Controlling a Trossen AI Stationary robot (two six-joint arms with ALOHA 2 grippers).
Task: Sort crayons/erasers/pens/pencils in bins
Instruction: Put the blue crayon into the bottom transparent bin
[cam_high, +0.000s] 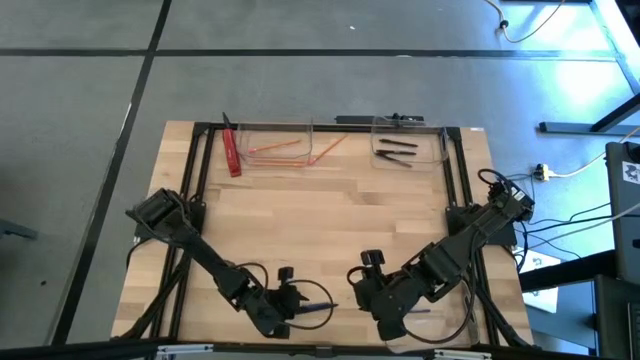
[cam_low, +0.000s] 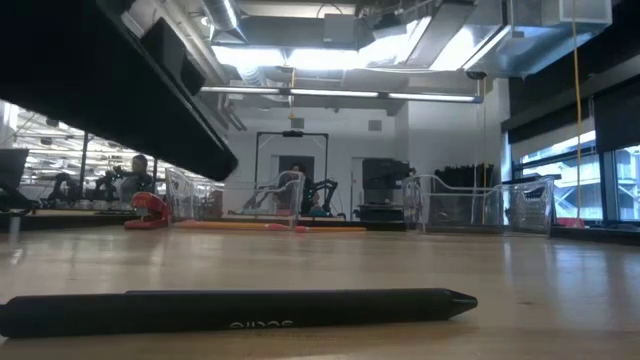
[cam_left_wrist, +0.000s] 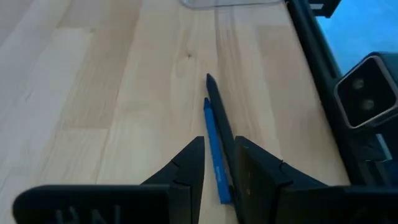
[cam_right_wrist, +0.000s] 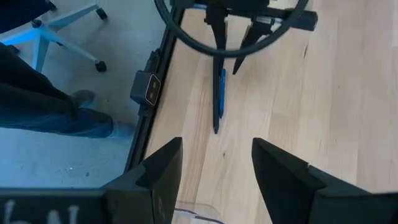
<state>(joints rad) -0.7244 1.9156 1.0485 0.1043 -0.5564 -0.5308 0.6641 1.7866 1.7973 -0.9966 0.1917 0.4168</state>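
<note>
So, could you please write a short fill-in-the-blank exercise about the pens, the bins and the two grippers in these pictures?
1. The left gripper has a black pen and a ____ pen between its fingers.
2. The bin on the far right of the table holds three dark ____.
3. The stapler beside the left bin is ____ in colour.
4. The right gripper is ____ and holds nothing.

Missing words: blue; pens; red; open
</note>
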